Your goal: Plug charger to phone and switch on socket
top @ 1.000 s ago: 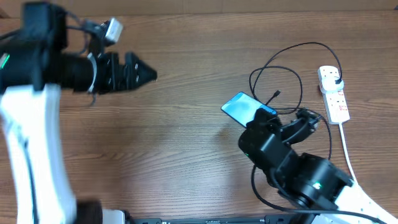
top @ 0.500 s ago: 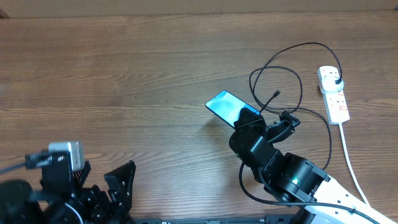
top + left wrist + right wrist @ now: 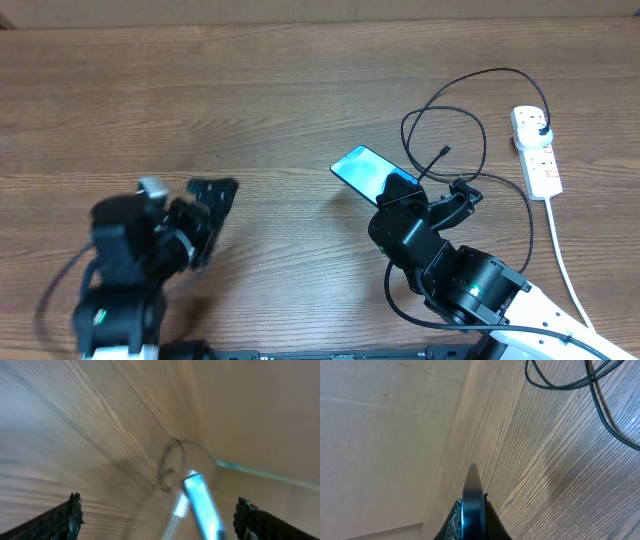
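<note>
The phone (image 3: 362,170), its screen glowing cyan, is lifted off the table with my right gripper (image 3: 397,188) shut on its near end. In the right wrist view the phone (image 3: 472,495) shows edge-on between the closed fingers of that gripper (image 3: 472,510). The charger (image 3: 452,108) lies in black loops behind it, its connector tip (image 3: 443,152) free on the wood and its plug in the socket (image 3: 537,152). My left gripper (image 3: 212,203) is far to the left of the phone, open and holding nothing. Its wrist view is blurred; the left gripper (image 3: 159,510) faces the distant phone (image 3: 200,497).
A thick white cord (image 3: 560,250) runs from the socket toward the front right edge. Black cable loops (image 3: 560,382) lie on the wood ahead of the right wrist. A tan wall (image 3: 380,435) rises behind the table.
My left arm has swung from the back left down to the front edge, then up to the left-middle, its jaws opening wider. The right gripper shifted the phone slightly left, then held still.
</note>
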